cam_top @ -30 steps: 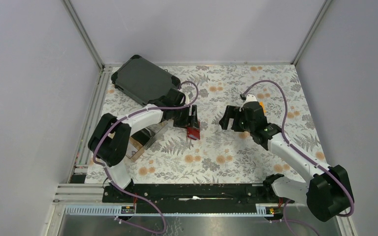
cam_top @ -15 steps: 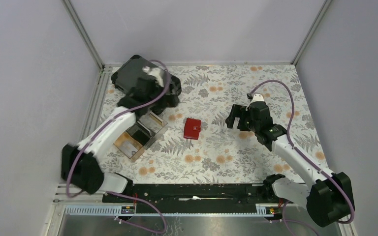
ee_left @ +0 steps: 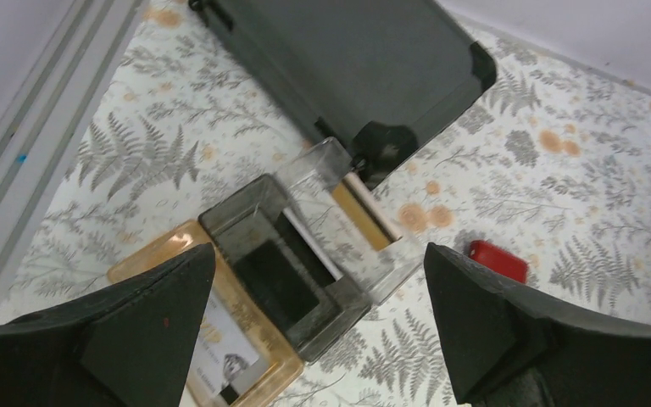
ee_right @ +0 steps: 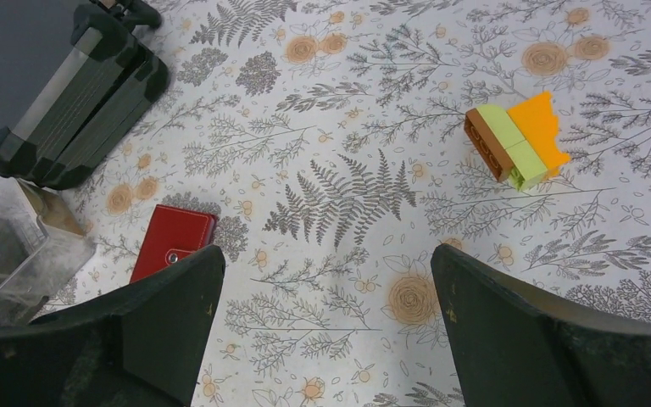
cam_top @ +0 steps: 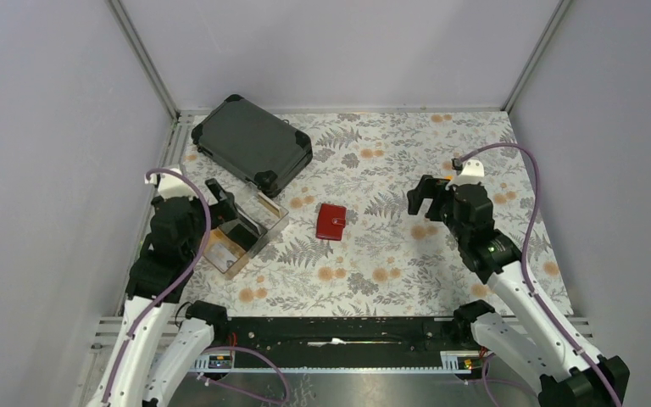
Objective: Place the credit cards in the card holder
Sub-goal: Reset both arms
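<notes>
Card holder (cam_top: 331, 221): folded shut, lying flat on the desk (cam_top: 390, 263) a little right of the clear box (cam_top: 242, 227), not touching it.
Credit cards: none lies loose on the desk; whether any sit inside the shut holder cannot be told.
Left pincer (ee_left: 318, 254): spread wide, holding nothing, raised over the clear box.
Right pincer (ee_right: 326, 252): spread wide, holding nothing, well right of the clear box, beyond the card holder.
Progress: judged unfinished or unproven; if the thin edges in the clear box are cards, opening, picking and slotting all remain.
Left wrist only: looks into the clear box, showing a tan strip (ee_left: 363, 210) and a pale edge standing in its compartments.
Right wrist only: shows the holder's snap tab and the coloured blocks (ee_right: 517, 140), far right of the clear box.
Top only: shows both arms and the whole dark case (cam_top: 253, 144) behind the clear box.
</notes>
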You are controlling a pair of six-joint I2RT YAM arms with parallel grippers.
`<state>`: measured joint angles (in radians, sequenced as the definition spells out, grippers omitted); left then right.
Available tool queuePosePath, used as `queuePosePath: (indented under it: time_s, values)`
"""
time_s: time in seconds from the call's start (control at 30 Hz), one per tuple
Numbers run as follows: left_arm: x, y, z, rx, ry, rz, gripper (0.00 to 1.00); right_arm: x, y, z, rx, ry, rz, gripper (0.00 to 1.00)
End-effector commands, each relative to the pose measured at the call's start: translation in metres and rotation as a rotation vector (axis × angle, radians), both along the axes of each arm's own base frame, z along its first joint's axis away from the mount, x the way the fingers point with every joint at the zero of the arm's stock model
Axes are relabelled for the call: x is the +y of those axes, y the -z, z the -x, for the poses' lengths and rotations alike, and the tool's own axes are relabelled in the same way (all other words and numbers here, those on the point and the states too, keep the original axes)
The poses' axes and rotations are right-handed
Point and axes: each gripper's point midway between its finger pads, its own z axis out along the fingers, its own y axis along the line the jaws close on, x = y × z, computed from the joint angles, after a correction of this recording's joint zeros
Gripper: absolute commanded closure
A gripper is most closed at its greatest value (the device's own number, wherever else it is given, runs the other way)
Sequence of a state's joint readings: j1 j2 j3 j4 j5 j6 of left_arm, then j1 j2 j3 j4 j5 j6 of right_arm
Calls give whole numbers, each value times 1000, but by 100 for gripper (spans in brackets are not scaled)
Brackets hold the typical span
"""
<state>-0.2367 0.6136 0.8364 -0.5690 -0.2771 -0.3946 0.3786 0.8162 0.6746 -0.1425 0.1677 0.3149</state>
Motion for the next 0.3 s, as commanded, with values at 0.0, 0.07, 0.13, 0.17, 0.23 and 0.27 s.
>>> queuePosePath:
  time_s: [0.0,0.07,0.13,0.17,0.23,0.27]
  values:
    - [14,8,11,6,-65,-10,1,-11,-6,-1,-53,41,25,0]
    - [12,4,9,-10,-57,1,1,-12,-6,1,-55,42,19,0]
    - [9,1,8,-10,-48,5,1,-11,-7,2,-60,40,14,1]
    - [9,2,7,-6,-46,5,1,-11,-7,2,-60,39,13,0]
    - [9,3,6,2,-48,7,1,-12,-7,4,-55,40,13,0]
    - [9,2,6,0,-49,10,1,-12,-6,4,-52,40,13,0]
